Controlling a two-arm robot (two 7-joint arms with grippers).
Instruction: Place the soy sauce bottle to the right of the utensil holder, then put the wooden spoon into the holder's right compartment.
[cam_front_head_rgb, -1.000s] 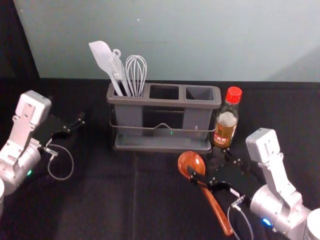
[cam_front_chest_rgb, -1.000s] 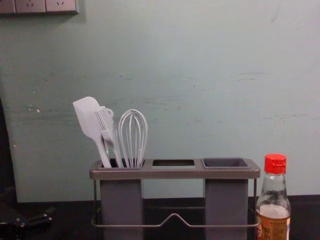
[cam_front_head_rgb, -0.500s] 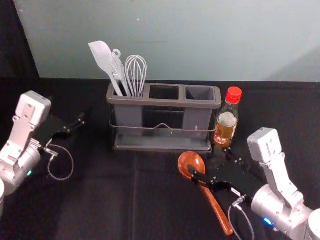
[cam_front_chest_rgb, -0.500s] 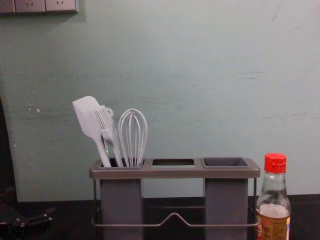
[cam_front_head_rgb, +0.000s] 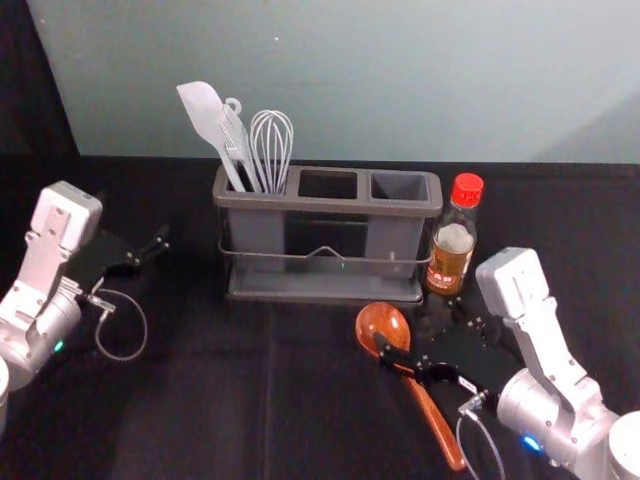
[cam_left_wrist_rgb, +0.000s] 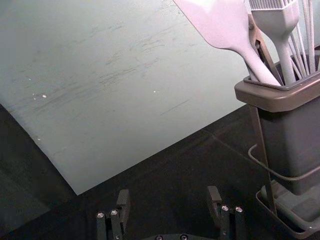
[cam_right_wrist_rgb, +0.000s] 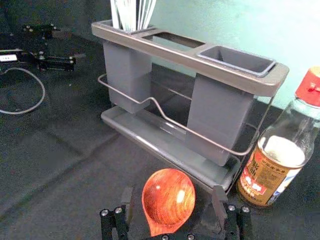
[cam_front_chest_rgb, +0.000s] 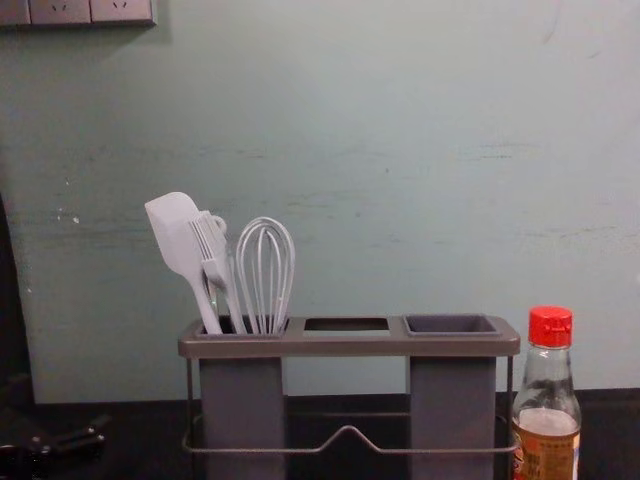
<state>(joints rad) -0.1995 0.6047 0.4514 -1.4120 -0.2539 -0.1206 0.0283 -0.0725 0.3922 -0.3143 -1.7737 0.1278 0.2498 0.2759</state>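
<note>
Right tool (cam_front_head_rgb: 418, 325) near spoon (cam_front_head_rgb: 383, 320); head view adds handle (cam_front_head_rgb: 433, 418)

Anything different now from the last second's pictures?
The pale housing on the right arm has shifted slightly toward the robot's left. Nothing was gripped or released: the right gripper is open around the wooden spoon. Spoon, soy sauce bottle, utensil holder and the left gripper, open left of the holder, stayed put.
</note>
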